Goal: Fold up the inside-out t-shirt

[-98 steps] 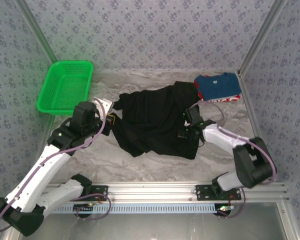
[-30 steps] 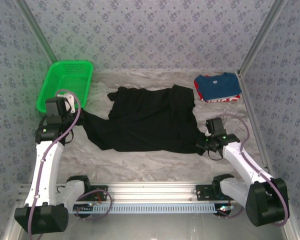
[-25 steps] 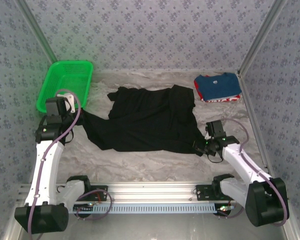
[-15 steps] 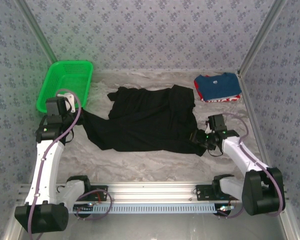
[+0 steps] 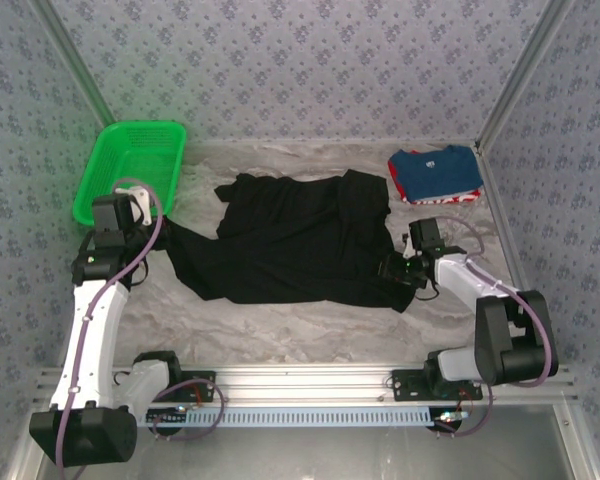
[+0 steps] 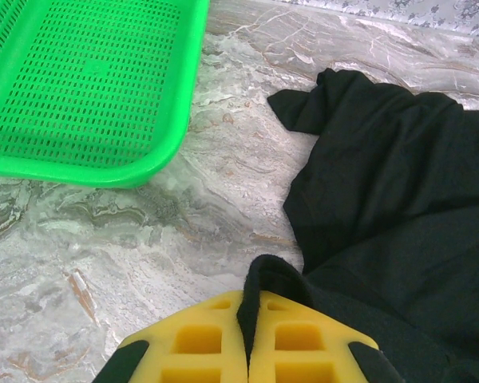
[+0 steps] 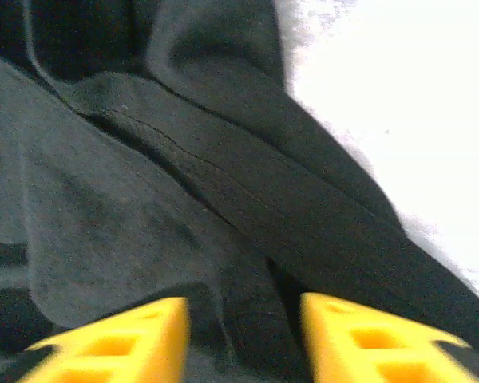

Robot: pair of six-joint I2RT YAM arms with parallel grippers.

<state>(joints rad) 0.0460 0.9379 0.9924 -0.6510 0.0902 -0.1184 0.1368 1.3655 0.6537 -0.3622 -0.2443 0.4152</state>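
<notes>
Roughly mid-surface: inside-out t-shirt (image 5: 300, 240), black, spread out and rumpled on the marbled surface (image 5: 310, 330). Green basket (image 5: 130, 170) at far left, near the shirt but apart. Folded blue shirt (image 5: 435, 175) with red trim at far right, close to the tee's far corner. Left claw (image 6: 250, 323) pads together, clamped on a ridge of black cloth at the left edge. Right claw (image 7: 243, 327) pads apart, straddling a bunched fold at the right corner. Right wrist view gives a stitched seam; top view gives the layout.
</notes>
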